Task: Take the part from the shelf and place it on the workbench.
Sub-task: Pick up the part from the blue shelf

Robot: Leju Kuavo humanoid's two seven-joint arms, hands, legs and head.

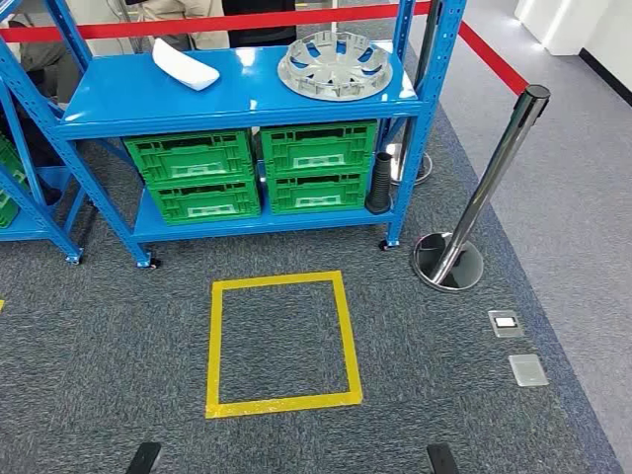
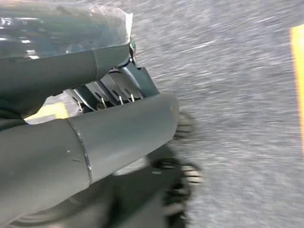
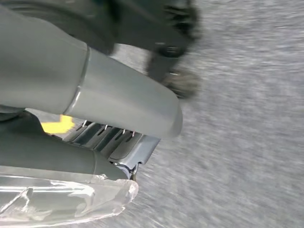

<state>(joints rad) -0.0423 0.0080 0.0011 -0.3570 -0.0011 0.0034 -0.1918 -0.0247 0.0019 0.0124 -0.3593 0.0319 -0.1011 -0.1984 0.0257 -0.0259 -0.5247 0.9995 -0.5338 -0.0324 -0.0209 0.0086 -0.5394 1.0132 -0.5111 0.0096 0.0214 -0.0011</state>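
Right, facing the blue shelf (image 1: 246, 94) from across the grey carpet (image 1: 89, 365), with a yellow taped square (image 1: 216, 346) marked on the floor in between. Looking at the top board: a white curved part (image 1: 184, 65) lying towards the left and a silver wheel cover (image 1: 336, 65) lying flat towards the right, well apart from each other. Cannot tell from the task which of the two is wanted. Below them, green crates (image 1: 193, 158) side by side on the lower board.

Hanging low over the carpet with the left hand (image 2: 118, 128), fingers stretched out and apart, holding nothing. Same story with the right hand (image 3: 118, 104): spread out over bare carpet, nothing in its grasp.

So, by the look of it, very early: the approach step, nothing picked up yet. Next, probably closing in on the shelf, likely as far as the yellow square, then raising an arm to the top board. Worth minding the tilted chrome post (image 1: 484, 188) off to the right when stepping in
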